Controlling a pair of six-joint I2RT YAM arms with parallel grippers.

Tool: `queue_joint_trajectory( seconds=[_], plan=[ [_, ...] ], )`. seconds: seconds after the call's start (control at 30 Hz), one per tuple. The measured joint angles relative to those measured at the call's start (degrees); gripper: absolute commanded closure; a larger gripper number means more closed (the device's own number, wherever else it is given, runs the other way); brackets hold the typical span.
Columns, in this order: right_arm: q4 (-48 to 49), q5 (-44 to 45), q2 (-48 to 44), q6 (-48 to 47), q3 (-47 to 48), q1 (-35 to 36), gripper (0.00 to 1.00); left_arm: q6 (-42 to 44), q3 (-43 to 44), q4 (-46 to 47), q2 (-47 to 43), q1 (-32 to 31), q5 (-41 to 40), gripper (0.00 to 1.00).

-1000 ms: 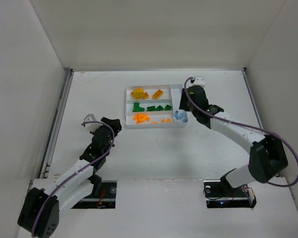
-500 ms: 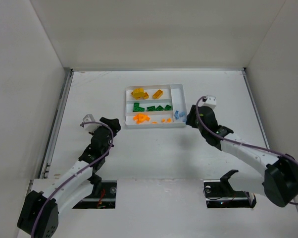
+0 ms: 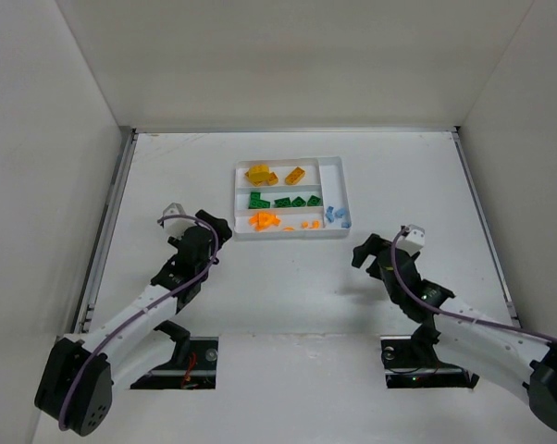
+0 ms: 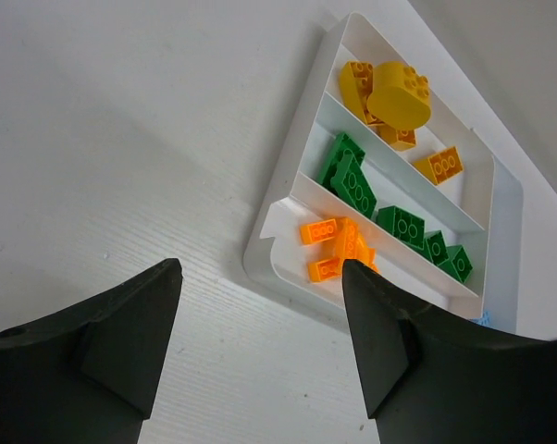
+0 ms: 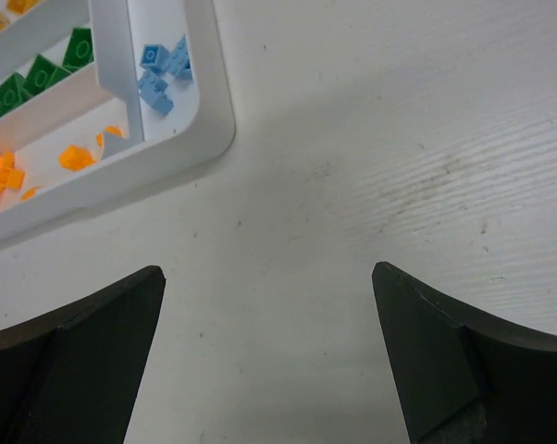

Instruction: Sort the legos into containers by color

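The white tray (image 3: 290,236) of containers lies at the table's middle back. Its slots hold sorted legos: yellow (image 3: 260,173), green (image 3: 283,201), orange (image 3: 263,220) and, in the narrow side slot, pale blue (image 3: 336,215). My left gripper (image 3: 218,227) hovers open and empty just off the tray's near left corner. Its wrist view shows the tray's wall (image 4: 302,139), yellow (image 4: 394,92), green (image 4: 352,180) and orange (image 4: 339,245) legos beyond the gripper (image 4: 260,268). My right gripper (image 3: 364,250) is open and empty, apart from the tray's near right corner (image 5: 214,120), over bare table (image 5: 267,273); pale blue legos (image 5: 163,69) show.
White enclosure walls stand on the left, back and right, with a metal rail (image 3: 112,213) along the table's left edge. The arm bases (image 3: 181,356) (image 3: 427,361) sit at the near edge. No loose bricks show on the tabletop.
The right arm has drawn back from the tray's pale blue slot toward the near edge, its jaws opening wide. The left gripper has opened a little more.
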Motion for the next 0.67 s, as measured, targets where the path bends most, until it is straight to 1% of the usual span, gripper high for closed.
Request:
queue_joint_trajectory(
  seconds=[0.13,0.23,0.57,0.67],
  plan=[
    [0.8,1.4,-4.9,1.2,-1.8,0.0,0.0,0.1,0.6,-1.8,-1.3,0.0,0.0,0.31],
    [1.1,2.2,-7.0,2.1,-2.6,0.0,0.0,0.1,0.6,-2.8,-3.0,0.3,0.0,0.31],
    [1.1,3.3,-4.7,3.1,-2.8,0.7,0.0,0.0,0.6,-2.7,-2.6,1.1,-1.0,0.34],
    [1.1,3.7,-5.3,3.2,-2.9,0.7,0.0,0.0,0.6,-2.3,-1.7,1.1,-1.2,0.32]
  ],
)
